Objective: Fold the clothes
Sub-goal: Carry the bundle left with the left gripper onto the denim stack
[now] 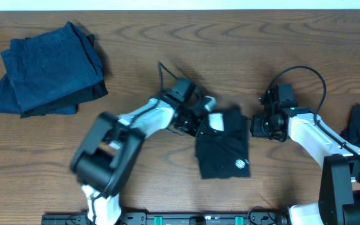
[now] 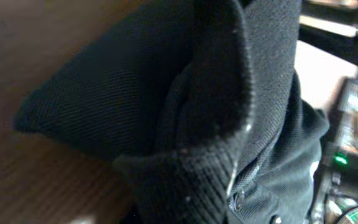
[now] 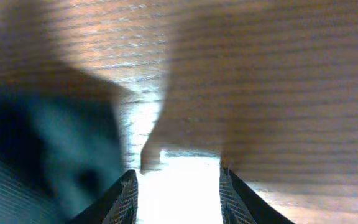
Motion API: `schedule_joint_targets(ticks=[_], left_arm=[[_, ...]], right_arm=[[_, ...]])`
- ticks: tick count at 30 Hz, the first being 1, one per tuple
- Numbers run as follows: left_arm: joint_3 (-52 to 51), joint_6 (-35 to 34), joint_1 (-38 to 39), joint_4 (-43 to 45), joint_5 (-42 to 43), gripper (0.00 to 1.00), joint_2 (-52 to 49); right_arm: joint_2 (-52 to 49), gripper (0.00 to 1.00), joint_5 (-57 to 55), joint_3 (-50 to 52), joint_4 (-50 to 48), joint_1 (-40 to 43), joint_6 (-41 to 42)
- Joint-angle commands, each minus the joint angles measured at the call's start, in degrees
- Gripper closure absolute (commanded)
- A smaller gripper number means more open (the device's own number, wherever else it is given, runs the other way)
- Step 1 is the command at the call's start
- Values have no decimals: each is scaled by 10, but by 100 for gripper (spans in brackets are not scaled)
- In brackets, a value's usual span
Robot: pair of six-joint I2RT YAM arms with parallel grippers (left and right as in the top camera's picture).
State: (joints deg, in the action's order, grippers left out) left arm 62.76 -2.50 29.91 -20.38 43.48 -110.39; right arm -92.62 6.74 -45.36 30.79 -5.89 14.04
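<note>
Right pincer (image 3: 178,186) parted, empty, left pincer (image 1: 199,120) grip hidden, black garment (image 1: 227,150) lying near-to-far, label (image 1: 216,122) end far.

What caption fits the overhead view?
Left arm at the upper-left corner of the black garment, right arm beside its right edge; folded blue clothes far left.

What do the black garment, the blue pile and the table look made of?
Black garment: matte knit, probably cotton; fine pique-like texture and a ribbed edge show in the left wrist view. Blue pile: possibly denim or heavy cotton; dull blue, too small to be sure. Table: wood or wood-look laminate, semi-matte, brown grain lines visible.
</note>
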Motion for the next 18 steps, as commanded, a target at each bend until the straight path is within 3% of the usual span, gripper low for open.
schedule_joint_targets(ticks=[1,10,18], left_arm=[[19,22,-57,-30,-149,94,87],[53,101,-264,-47,-223,94,240],[80,117,-420,101,-275,94,246]], right_arm=[[25,59,-19,-8,5,22,0],[127,58,-23,-8,38,58,-15],[158,58,-22,-8,68,59,-19]])
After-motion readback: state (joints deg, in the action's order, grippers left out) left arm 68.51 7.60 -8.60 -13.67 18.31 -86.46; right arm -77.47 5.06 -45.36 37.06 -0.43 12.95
